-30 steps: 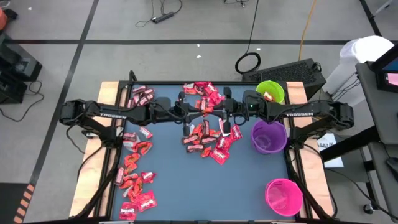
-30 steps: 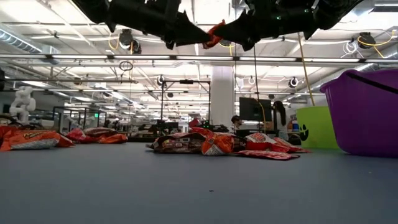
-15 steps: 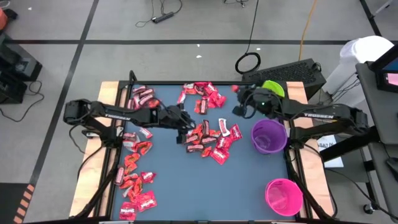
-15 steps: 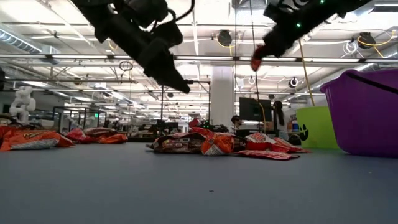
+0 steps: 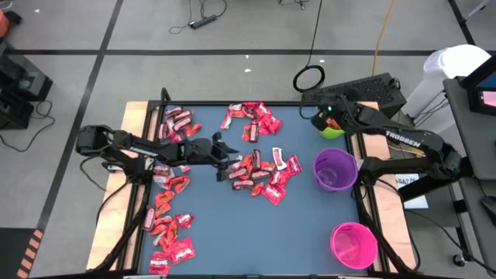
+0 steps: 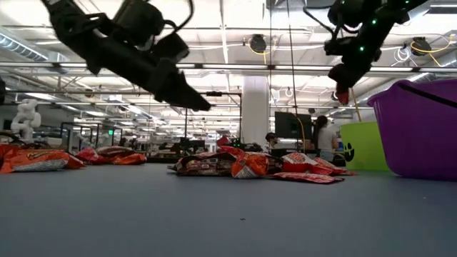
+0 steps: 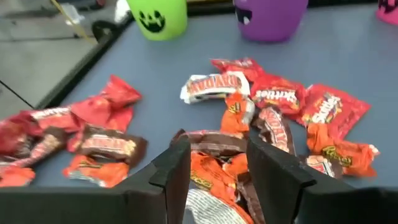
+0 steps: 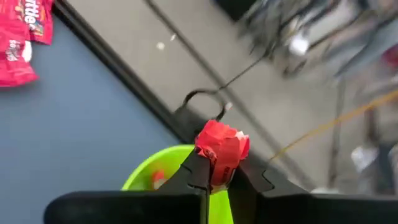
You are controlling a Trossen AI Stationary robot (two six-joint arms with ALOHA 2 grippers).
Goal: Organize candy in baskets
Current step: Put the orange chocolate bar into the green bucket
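Observation:
My right gripper (image 5: 325, 122) hangs over the lime green basket (image 8: 155, 175) at the table's far right and is shut on one red candy (image 8: 222, 145). My left gripper (image 7: 217, 163) stands open above the table, just left of the middle pile of candy (image 5: 260, 172), with nothing between its fingers. The purple basket (image 5: 335, 170) stands on the table right of that pile, and the pink basket (image 5: 353, 245) at the near right corner. More candy lies at the far edge (image 5: 252, 118) and along the left side (image 5: 167, 225). My right gripper pinches the red candy by its lower end (image 8: 217, 163) between its two fingertips. Most of the wrapper sticks out past the tips. The fingers slant downward from the table's right side. The candy is lifted clear, above the green basket's opening.
A black frame rims the blue table top (image 5: 232, 232). Bare blue surface lies in the near middle, between the left candy and the pink basket. A small candy group lies at the far left (image 5: 177, 120). Cables and a dark case (image 5: 364, 89) lie on the floor beyond the far edge.
The two grippers met over the middle of the table with the red candy between them. My left gripper has let it go, drawn back toward the left and sunk toward the pile. My right gripper has swung with the candy toward the far right, turning, to above the green basket.

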